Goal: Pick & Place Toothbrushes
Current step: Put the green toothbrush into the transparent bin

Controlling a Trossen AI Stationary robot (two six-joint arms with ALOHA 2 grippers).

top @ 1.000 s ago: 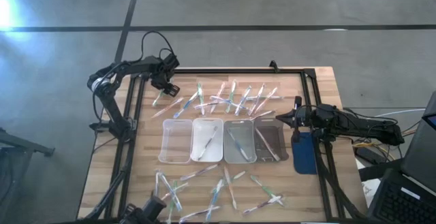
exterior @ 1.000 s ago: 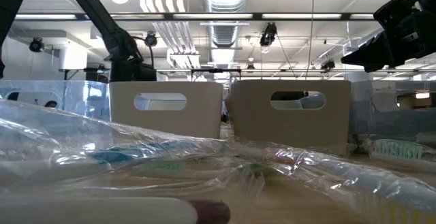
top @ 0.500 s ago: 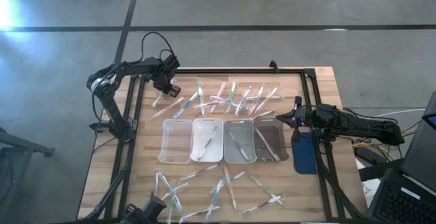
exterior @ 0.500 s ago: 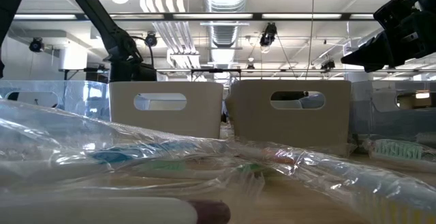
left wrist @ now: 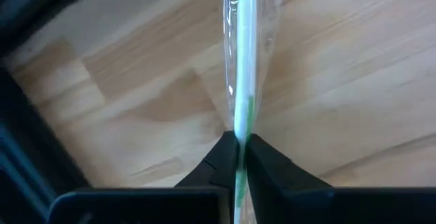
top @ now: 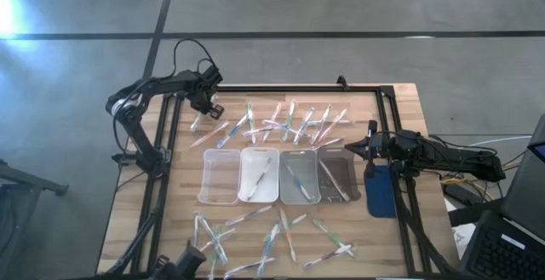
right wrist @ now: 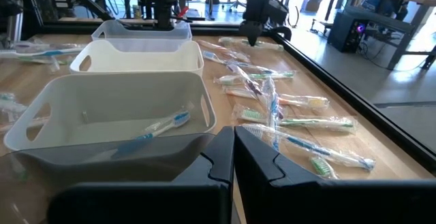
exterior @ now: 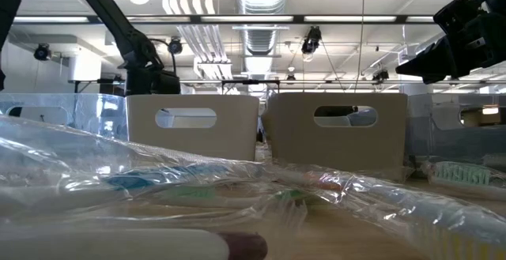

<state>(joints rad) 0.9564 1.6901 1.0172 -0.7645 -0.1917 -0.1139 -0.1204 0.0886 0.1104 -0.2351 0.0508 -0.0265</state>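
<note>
My left gripper [top: 207, 107] is at the table's far left corner, shut on a green-and-white toothbrush [left wrist: 244, 60] in clear wrapping. More wrapped toothbrushes lie in a far pile [top: 285, 122] and a near pile [top: 264, 233]. Several trays [top: 219, 176] stand in a row at mid-table; some hold toothbrushes [top: 262, 174]. My right gripper [top: 368, 150] is shut and empty, beside the rightmost tray [top: 338, 174]. In its wrist view [right wrist: 233, 146] the next tray holds a blue toothbrush [right wrist: 160, 129]. My left gripper pinches the wrapped toothbrush partway along between its two fingers. The fingers point down across the brush, which runs straight on from the fingertips over the bare wood. Whether its far end touches the table I cannot tell.
A blue flat object [top: 379, 191] lies under my right arm at the table's right edge. A black frame rail [top: 174, 135] runs along the table's left side close to my left gripper. In the low view, wrapped toothbrushes [exterior: 198, 185] fill the foreground before two trays [exterior: 194, 126].
My left gripper has gone a little toward the table's far left corner, now shut on the green-and-white toothbrush. My right arm has kept still.
</note>
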